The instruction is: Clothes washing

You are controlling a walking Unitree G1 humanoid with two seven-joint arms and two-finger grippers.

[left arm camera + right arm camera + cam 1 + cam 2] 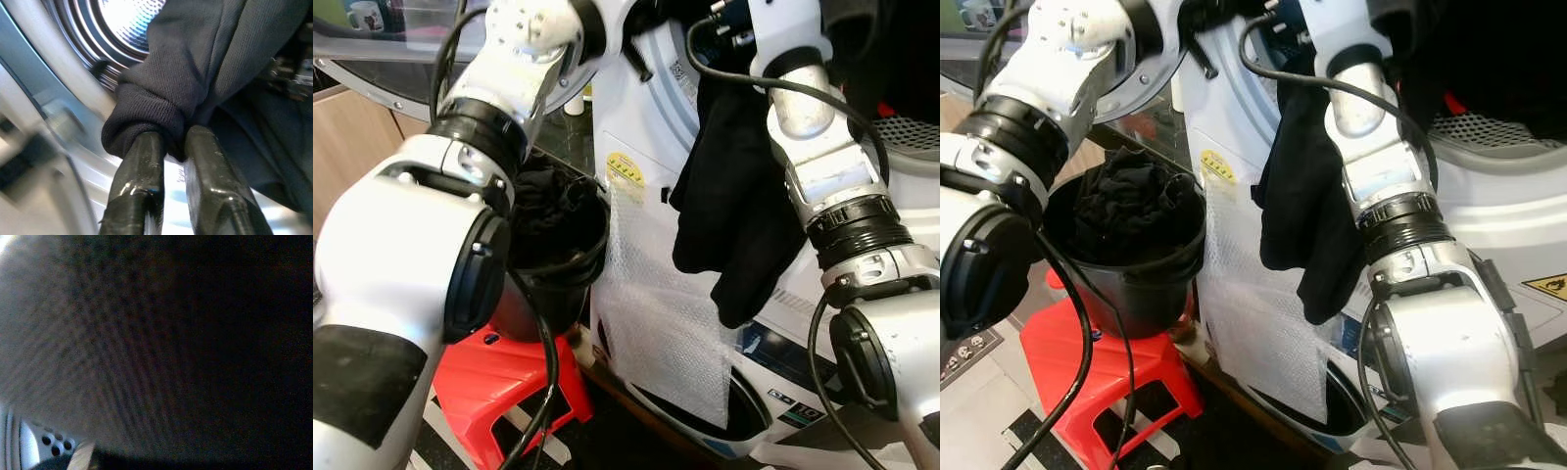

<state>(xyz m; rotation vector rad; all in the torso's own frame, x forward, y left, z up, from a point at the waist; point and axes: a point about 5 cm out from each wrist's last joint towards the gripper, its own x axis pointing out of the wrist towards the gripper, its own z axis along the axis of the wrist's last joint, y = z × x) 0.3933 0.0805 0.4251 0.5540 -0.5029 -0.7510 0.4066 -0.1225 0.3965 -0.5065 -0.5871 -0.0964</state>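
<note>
My left gripper (173, 142) is shut on a rolled fold of a dark grey garment (195, 73), right at the shiny rim of the washing machine's drum (122, 29). A long black garment (724, 225) hangs from the drum opening down the white front of the machine, draped beside my raised right arm (822, 166). Dark woven cloth (146, 342) presses close against the right wrist camera and hides that gripper's fingers. More dark clothes (1131, 206) lie in a black bucket (1136, 284) to the left.
The bucket stands on a red plastic stool (509, 392). Bubble wrap (656, 313) covers the machine's front panel. The open round door (372, 59) sits at upper left. Black cables hang from both arms.
</note>
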